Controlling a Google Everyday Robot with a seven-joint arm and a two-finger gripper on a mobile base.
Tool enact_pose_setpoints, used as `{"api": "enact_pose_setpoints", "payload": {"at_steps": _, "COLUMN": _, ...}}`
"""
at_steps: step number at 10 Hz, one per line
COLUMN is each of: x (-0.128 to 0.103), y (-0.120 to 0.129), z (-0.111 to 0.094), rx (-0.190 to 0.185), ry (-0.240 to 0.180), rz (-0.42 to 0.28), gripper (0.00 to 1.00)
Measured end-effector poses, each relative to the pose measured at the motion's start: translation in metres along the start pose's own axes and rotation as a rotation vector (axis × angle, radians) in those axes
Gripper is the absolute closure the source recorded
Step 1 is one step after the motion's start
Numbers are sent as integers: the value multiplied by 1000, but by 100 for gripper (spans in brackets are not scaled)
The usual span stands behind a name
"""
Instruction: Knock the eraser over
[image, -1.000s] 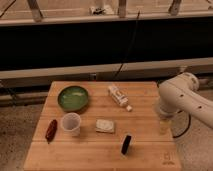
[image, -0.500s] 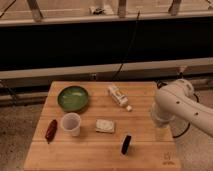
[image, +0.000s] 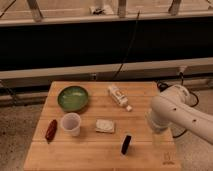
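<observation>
Wooden table (image: 90, 152) on speckled floor (image: 15, 122), eraser (image: 126, 144) upright near front edge, gripper (image: 157, 132) beside it at right, state unclear.

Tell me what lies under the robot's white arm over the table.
The table wood shows around the arm; the eraser stands apart from it. Whatever lies beneath the arm is covered, and the tool is not visible, likely hidden there.

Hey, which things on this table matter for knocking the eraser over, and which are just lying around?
For the job: eraser, standing near the front edge; gripper, at the arm's end over the table's right side.
Lying about: green bowl, cup, white packet, dark red object, white tube.
</observation>
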Motion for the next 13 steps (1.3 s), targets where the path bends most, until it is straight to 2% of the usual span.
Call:
{"api": "enact_pose_setpoints", "payload": {"at_steps": 4, "x": -6, "y": 10, "z": 2, "rx": -5, "ry": -10, "rz": -24, "gripper": 20}}
{"api": "enact_pose_setpoints", "payload": {"at_steps": 6, "x": -21, "y": 18, "z": 3, "rx": -9, "ry": -19, "rz": -46, "gripper": 20}}
{"api": "enact_pose_setpoints", "payload": {"at_steps": 11, "x": -40, "y": 27, "z": 6, "rx": -12, "ry": -38, "rz": -89, "gripper": 20}}
{"api": "enact_pose_setpoints", "payload": {"at_steps": 13, "x": -56, "y": 33, "z": 8, "rx": -14, "ry": -48, "rz": -118, "gripper": 20}}
